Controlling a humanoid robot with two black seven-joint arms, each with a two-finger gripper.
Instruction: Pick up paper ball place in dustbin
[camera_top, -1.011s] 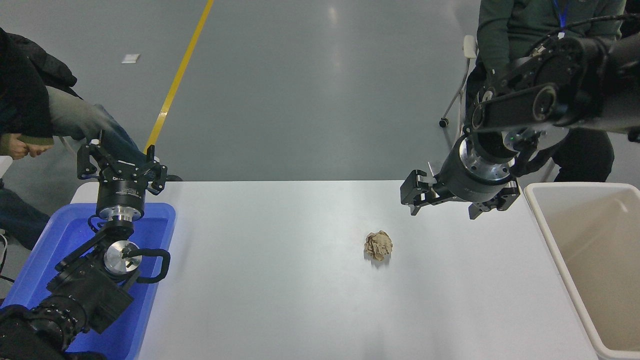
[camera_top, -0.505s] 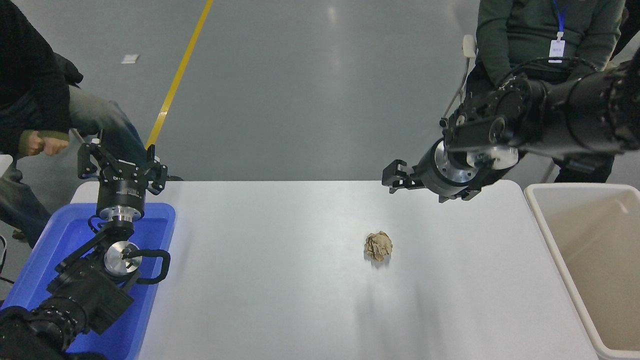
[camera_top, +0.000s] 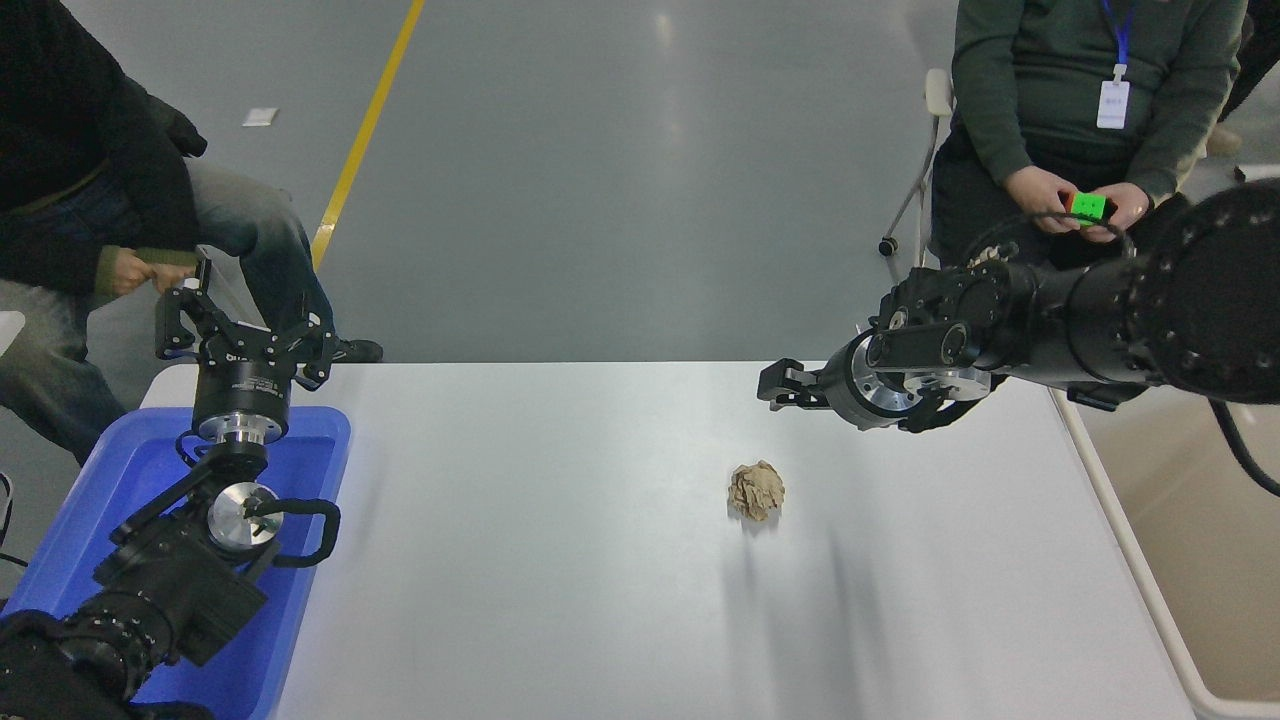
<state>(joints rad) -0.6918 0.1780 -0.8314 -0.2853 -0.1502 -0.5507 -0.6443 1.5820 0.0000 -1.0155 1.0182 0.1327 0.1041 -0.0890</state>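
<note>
Right hand (camera_top: 785, 385) has swung lower, fingers foreshortened, beyond paper ball (camera_top: 756, 490).

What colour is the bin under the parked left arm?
Bright blue; the bin shows clearly at the lower left of the head view.

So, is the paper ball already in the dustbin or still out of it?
Out. The paper ball lies on the white table, apart from the dustbin at the right edge and untouched by the right gripper.
</note>
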